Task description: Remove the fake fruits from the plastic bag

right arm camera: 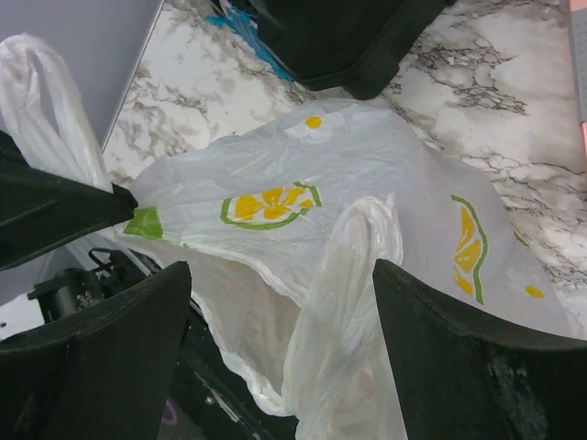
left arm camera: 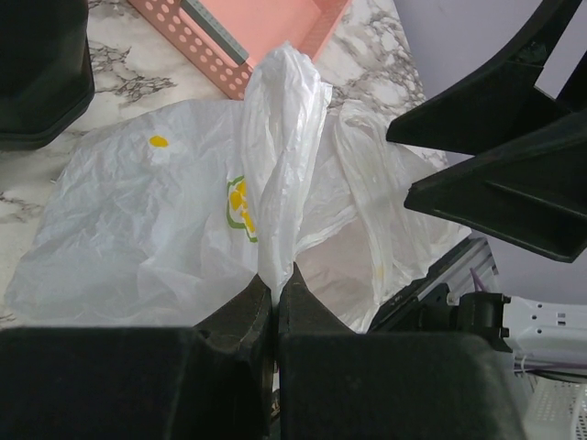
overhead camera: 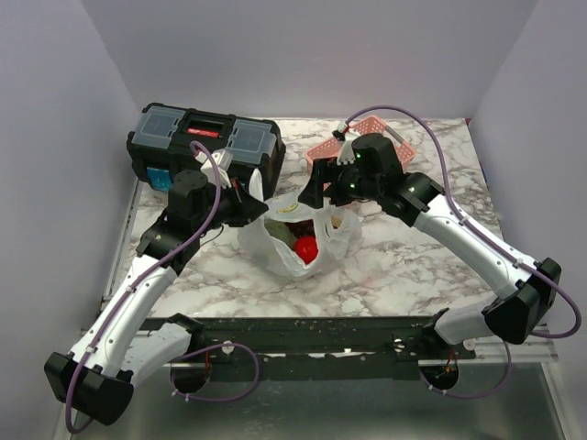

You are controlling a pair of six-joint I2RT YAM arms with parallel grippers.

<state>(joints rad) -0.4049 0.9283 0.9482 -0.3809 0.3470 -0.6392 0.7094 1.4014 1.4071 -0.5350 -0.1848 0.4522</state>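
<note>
The white plastic bag (overhead camera: 275,249) lies mid-table with its mouth open upward. Inside it I see the red apple (overhead camera: 306,248) and part of the green melon (overhead camera: 282,231); the dark red grapes show between them. My left gripper (overhead camera: 258,199) is shut on the bag's left handle (left arm camera: 280,137), pinched between the fingertips (left arm camera: 249,307). My right gripper (overhead camera: 313,194) is open, and the bag's other handle (right arm camera: 353,266) stands loose between its fingers (right arm camera: 431,348), nearer the right one. No fruit shows in either wrist view, only the bag's printed skin (right arm camera: 367,174).
A black toolbox (overhead camera: 202,137) stands at the back left, close behind the left gripper. A pink slotted basket (overhead camera: 367,137) sits at the back behind the right gripper, and also shows in the left wrist view (left arm camera: 266,27). The two grippers are close together over the bag.
</note>
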